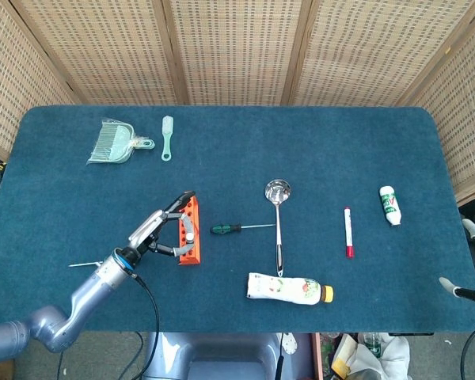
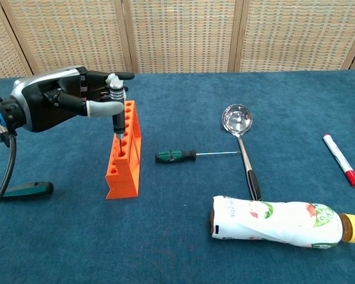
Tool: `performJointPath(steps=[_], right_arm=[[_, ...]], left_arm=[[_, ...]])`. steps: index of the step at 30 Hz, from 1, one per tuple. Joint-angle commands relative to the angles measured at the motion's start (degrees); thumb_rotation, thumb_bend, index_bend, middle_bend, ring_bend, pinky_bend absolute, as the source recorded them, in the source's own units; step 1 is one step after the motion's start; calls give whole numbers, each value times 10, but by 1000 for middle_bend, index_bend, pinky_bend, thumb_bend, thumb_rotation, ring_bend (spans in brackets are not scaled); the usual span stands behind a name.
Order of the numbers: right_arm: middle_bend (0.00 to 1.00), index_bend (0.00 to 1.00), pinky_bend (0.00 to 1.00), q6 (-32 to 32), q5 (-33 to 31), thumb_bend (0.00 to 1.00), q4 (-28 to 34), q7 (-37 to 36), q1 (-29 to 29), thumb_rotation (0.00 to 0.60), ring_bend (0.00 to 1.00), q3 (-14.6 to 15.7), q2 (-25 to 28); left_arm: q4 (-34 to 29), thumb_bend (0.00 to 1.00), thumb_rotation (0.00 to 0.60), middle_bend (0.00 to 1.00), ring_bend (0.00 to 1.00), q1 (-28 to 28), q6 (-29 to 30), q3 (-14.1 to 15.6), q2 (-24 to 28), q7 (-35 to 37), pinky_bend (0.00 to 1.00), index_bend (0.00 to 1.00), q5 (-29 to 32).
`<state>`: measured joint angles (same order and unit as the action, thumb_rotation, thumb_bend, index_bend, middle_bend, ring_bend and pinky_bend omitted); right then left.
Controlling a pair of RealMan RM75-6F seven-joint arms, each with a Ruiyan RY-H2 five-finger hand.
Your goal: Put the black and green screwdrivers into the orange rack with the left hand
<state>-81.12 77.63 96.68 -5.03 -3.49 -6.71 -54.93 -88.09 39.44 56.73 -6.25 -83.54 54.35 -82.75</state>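
The orange rack stands left of centre on the blue table. A black screwdriver with a silver cap stands upright in it, its shaft down in one of the middle holes. My left hand is just left of the rack and pinches the handle between thumb and fingers. A green and black screwdriver lies flat right of the rack, shaft pointing right. Another dark green screwdriver lies at the near left. My right hand shows only at the far right edge, off the table, fingers apart and holding nothing.
A steel ladle lies right of the green screwdriver, a squashed bottle in front of it. A red marker and a small white bottle are further right. A dustpan and brush sit at the back left.
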Motion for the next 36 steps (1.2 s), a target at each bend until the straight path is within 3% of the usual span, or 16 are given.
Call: performJointPath(steps=[1,36], right_arm=[[0,0,0,1,0,0,0,0,0,600,0,0,0],[0,0,0,5,-4,0,-3,-8,-2,600,0,0,2]], left_arm=[[7,503,600,0,0,-3,-1,1,-7,-6,0,697,5],[50,503,600,0,0,-6,-8,10,-44,-9,0,697,-16]])
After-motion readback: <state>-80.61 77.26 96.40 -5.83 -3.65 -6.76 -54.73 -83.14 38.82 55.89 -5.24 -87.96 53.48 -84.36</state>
